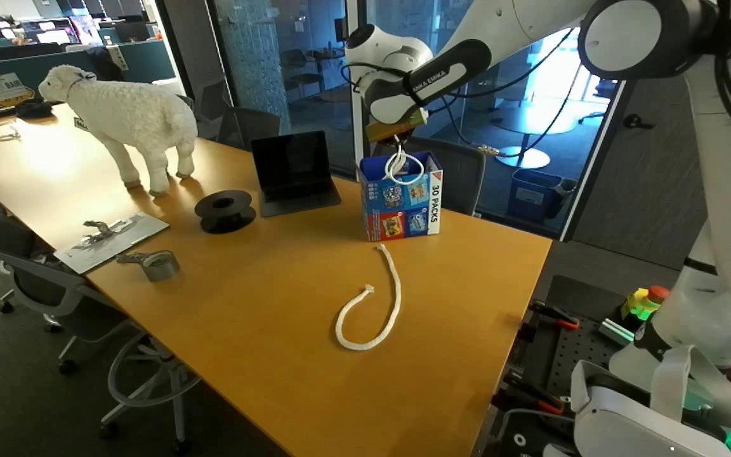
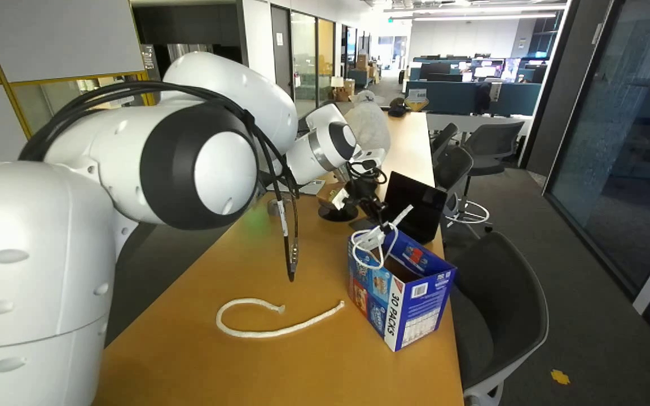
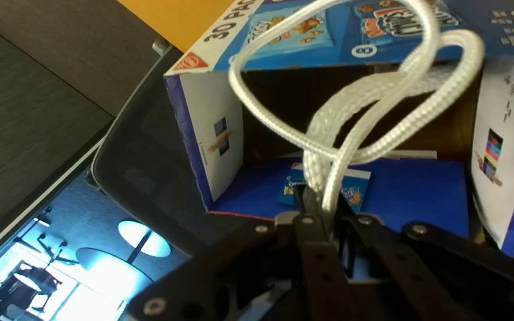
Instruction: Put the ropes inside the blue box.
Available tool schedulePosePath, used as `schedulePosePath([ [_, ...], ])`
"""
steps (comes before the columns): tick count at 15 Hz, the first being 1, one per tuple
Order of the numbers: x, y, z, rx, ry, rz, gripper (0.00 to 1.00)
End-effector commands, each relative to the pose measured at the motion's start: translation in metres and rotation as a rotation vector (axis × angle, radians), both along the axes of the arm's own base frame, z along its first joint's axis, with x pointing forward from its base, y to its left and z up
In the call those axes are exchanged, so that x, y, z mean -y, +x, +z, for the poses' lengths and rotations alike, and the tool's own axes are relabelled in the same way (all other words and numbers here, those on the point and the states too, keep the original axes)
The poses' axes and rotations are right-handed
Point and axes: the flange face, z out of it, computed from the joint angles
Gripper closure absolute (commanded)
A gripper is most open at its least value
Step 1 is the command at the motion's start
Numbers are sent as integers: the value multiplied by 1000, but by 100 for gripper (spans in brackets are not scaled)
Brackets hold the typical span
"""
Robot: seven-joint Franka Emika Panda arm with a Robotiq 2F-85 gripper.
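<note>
The Robotiq gripper has its fingers pinched on a braided white rope, whose loops fan out toward twelve and one o'clock in the wrist view. Just beyond, the blue "30 PACKS" snack carton stands upright on the wooden table, top open, and the held rope hangs at that mouth: in the wrist view part of it lies over the dark inside, while the loops toward twelve o'clock overlap the printed wall. Whether they touch the rim I cannot tell. The step in hand looks to be delivering this rope, brought to the opening but not yet let go. The next move probably calls for a small shift toward six o'clock in the wrist view, so the loops clear that wall, then a descent and a parting of the fingers; dropped from here, a loop could catch over the rim. In an exterior view, a second white rope lies curved like a hook at six o'clock from the carton, one end just beside its base; it would likely be the pick after this. Farther out, between nine and ten o'clock from the carton, sits the black laptop, and past it, near nine, the black spool.
</note>
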Motion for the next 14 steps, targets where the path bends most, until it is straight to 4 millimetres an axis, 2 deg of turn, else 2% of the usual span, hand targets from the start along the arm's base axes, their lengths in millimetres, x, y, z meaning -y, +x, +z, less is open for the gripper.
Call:
schedulePosePath([
  [1,1,5,36,79,-40,19,97],
  [3,5,10,42,105,-48,18,97],
  [5,9,15,37,124,-46,20,97],
  [11,13,24,-6,123,-36,33,97],
  [14,8,27,-27,101,-39,55,97],
])
